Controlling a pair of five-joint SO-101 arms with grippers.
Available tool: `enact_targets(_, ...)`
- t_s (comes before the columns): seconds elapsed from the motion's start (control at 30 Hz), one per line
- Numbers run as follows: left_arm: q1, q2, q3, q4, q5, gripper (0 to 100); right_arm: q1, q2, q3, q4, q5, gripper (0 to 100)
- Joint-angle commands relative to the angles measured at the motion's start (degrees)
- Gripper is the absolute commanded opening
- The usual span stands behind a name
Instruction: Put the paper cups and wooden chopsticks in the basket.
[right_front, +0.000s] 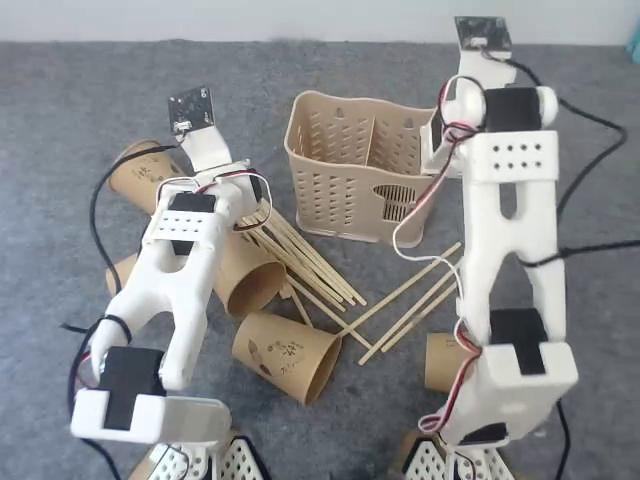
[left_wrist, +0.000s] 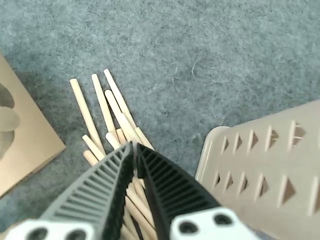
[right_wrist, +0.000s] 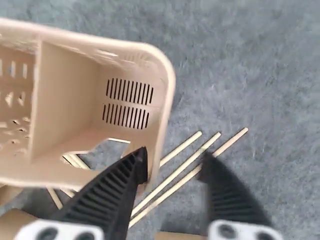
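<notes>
Currently, your left gripper (left_wrist: 134, 150) is clenched, tips over the bundle of wooden chopsticks (right_front: 310, 265) lying left of centre in the high view, just beside the basket (right_front: 330, 190) at upper centre; whether a stick is pinched cannot be told. Your right gripper (right_wrist: 175, 160) stands spread at the basket's right end, above three loose chopsticks (right_wrist: 200, 150). Several paper cups (right_front: 285, 355) lie on their sides on the grey mat (right_front: 60, 120), at left and lower centre.

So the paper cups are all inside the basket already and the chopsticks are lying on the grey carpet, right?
Not quite. The paper cups are not in the basket. They lie tipped over on the grey carpet outside it, as the high view shows. The chopsticks are lying on the carpet, as you said.
</notes>
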Motion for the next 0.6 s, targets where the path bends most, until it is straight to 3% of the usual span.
enact_targets(0.0,-0.09,-2.90,-0.22,-1.41,-0.44,1,0.40,-7.43,-1.49,2.24,-0.62,25.1)
enact_targets(0.17,0.00,-2.90,-0.22,-1.41,-0.44,1,1.80,-16.48,0.97,2.51,-0.53,21.0)
enact_targets(0.33,0.00,-3.08,-0.31,-1.41,-0.44,1,5.14,-30.29,14.33,2.42,-0.09,14.0)
enact_targets(0.57,-0.62,-3.60,-3.03,5.19,-0.53,1,9.98,-44.62,32.62,2.33,8.70,8.4)
